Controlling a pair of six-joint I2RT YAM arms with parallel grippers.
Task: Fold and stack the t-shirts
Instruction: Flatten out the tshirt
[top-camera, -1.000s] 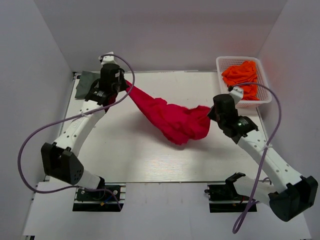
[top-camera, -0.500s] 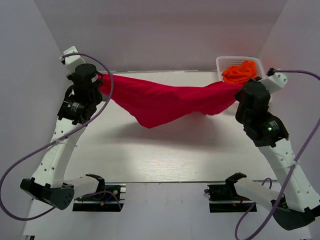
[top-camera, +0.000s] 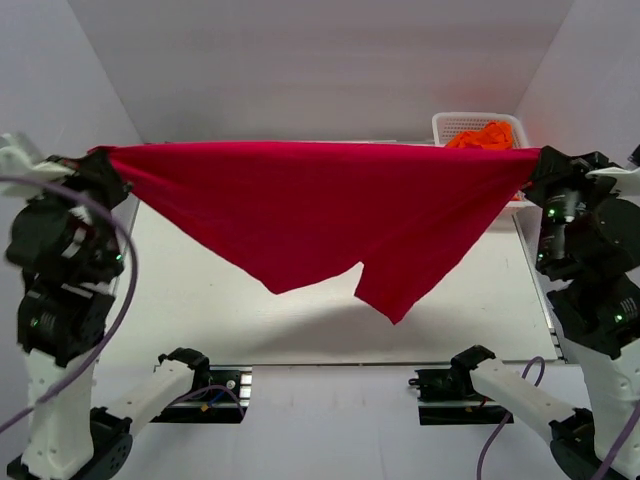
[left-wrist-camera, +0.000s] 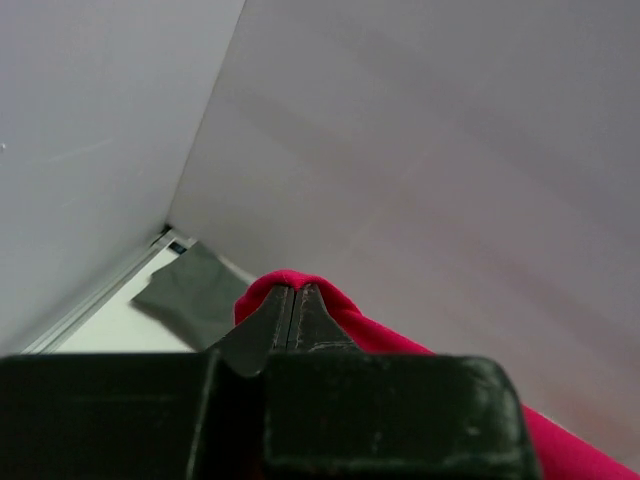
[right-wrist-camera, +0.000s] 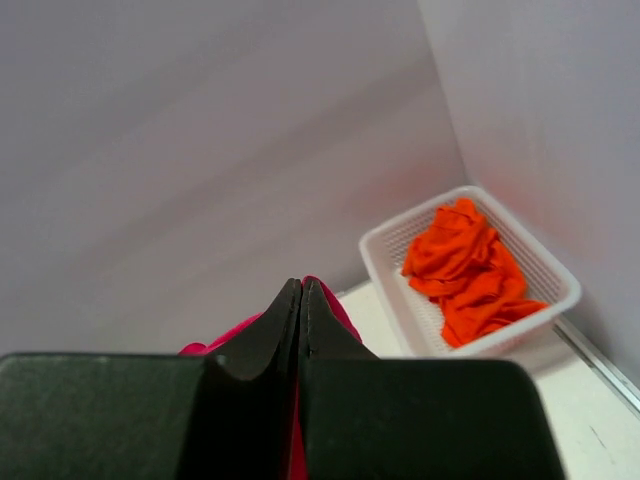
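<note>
The crimson red t-shirt (top-camera: 320, 215) hangs stretched wide in the air between both arms, its lower part dangling above the table. My left gripper (top-camera: 103, 160) is shut on its left corner; the fabric (left-wrist-camera: 330, 305) wraps over the closed fingertips. My right gripper (top-camera: 533, 163) is shut on its right corner, with red cloth (right-wrist-camera: 340, 315) behind the tips. The dark grey-green t-shirt (left-wrist-camera: 190, 293) lies flat at the table's far left corner. Orange t-shirts (right-wrist-camera: 468, 270) are piled in the white mesh basket (right-wrist-camera: 385, 262), also showing in the top view (top-camera: 488, 135).
The basket (top-camera: 447, 122) stands at the far right corner by the right wall. White walls close in the table on the left, back and right. Arm bases (top-camera: 195, 385) sit at the near edge.
Both arms have risen and swung apart. The red t-shirt went from a bunched cloth held between both grippers, to a sagging strip, to a taut spread sheet held high.
</note>
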